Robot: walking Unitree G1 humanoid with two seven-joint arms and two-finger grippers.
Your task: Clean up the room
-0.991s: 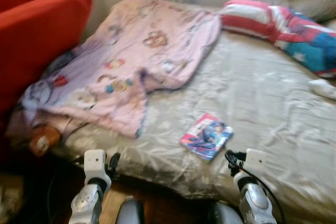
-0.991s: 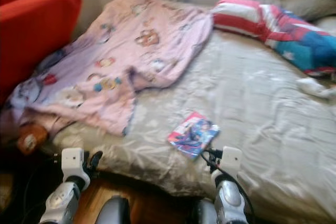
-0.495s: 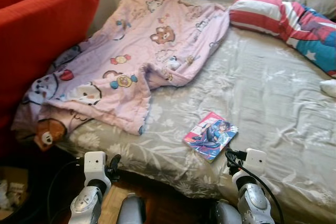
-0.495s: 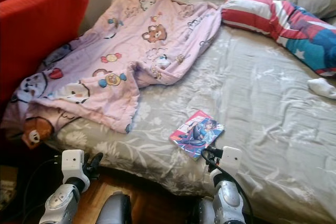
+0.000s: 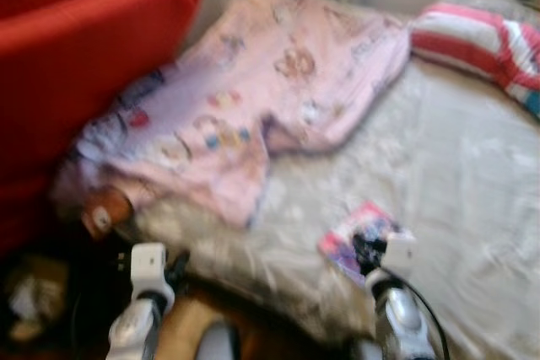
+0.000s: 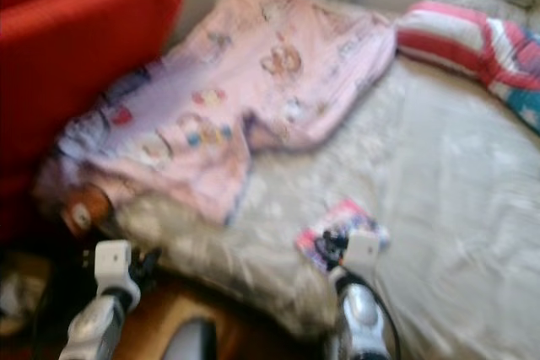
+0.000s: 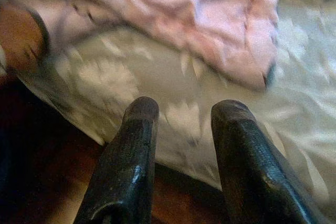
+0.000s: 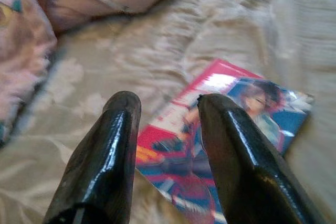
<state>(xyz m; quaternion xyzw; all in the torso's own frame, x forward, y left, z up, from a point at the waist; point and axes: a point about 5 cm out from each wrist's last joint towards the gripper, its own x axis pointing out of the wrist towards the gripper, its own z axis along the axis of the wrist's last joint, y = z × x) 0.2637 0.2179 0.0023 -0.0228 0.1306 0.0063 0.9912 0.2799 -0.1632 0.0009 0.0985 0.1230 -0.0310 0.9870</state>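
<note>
A thin picture book (image 8: 231,129) with a pink and blue cover lies flat on the grey flowered bed (image 5: 472,174) near its front edge, and the right gripper (image 8: 165,103) hangs just above it with its jaws spread and holding nothing. The left gripper (image 7: 184,111), jaws likewise apart and empty, points at the bed's edge below a pink cartoon-print blanket (image 5: 278,90), beside a red sofa (image 5: 76,65).
</note>
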